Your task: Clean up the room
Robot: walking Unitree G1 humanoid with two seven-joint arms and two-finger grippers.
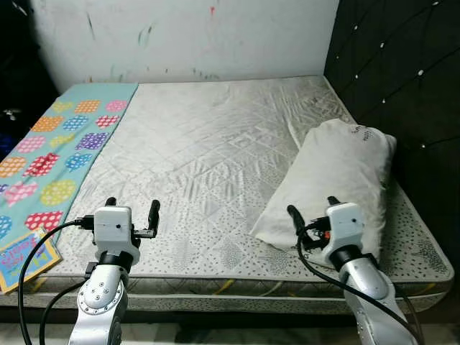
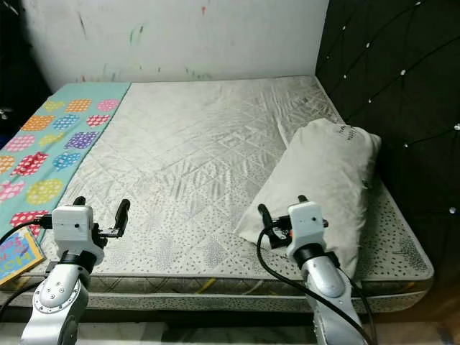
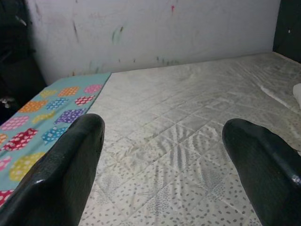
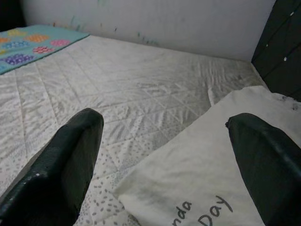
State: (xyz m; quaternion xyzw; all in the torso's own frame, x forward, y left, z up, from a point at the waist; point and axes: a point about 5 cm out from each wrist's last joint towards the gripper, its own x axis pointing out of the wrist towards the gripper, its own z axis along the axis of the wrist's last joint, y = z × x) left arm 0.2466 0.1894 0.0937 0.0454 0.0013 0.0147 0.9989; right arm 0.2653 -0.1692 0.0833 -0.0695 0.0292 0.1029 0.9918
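Bare quilted mattress [image 1: 208,158] fills centre of head view, w/ white pillow [image 1: 338,180] lying at right of frame, near the black tufted headboard [image 1: 402,79]. Turquoise polka-dot blanket [image 1: 50,151] runs along left edge; colourful book [image 1: 21,259] at lower left corner. White scuffed wall [image 1: 187,36] across top. Left gripper [image 1: 131,210] lower left, fingers spread, holding nothing, over mattress front edge. Right gripper [image 1: 314,208] lower right, also released, over pillow's near end.

Even, moderate lighting on the mattress [image 1: 208,165]; dark surrounds at both sides. Head views sharp; wrist-view fingers [image 3: 61,174] defocused.
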